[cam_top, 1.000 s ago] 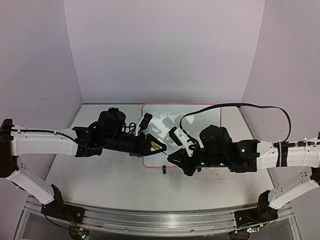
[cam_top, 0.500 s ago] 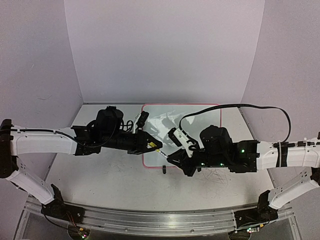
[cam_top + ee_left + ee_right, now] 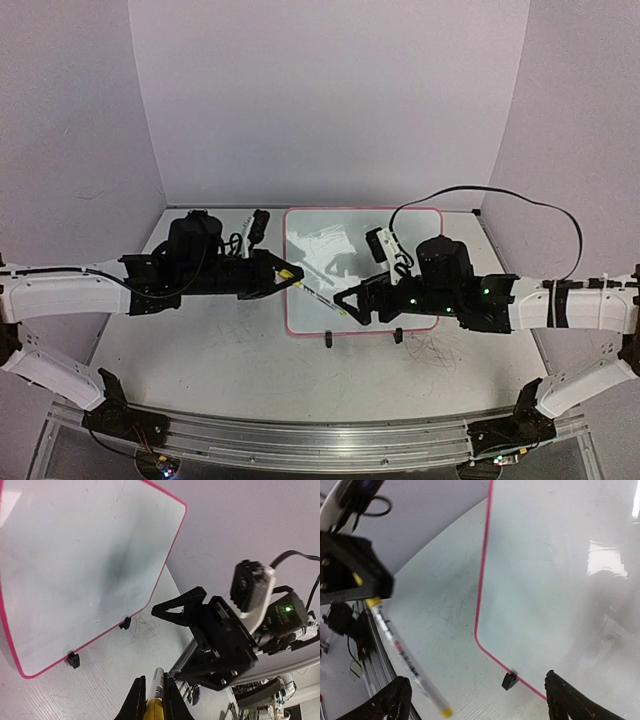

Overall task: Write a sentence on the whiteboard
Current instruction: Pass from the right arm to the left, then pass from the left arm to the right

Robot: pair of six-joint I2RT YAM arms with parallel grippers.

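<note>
The whiteboard, glossy white with a pink rim, lies at the back middle of the table; I see no sentence on it. In the top view my left gripper is shut on a marker that slants right and down over the board's near-left corner. In the left wrist view, the marker sits pinched between the fingers, its yellow end toward the camera. My right gripper stands open by the marker's free end. In the right wrist view, its fingers are spread wide around the marker without touching it.
Two black clip feet stick out from the board's near edge. Faint old scribbles mark the table to the right. A metal rail runs along the front edge. Grey walls close in the back and sides.
The right gripper has opened and let go of the marker. The left gripper has shut on the marker and pulled it leftward.
</note>
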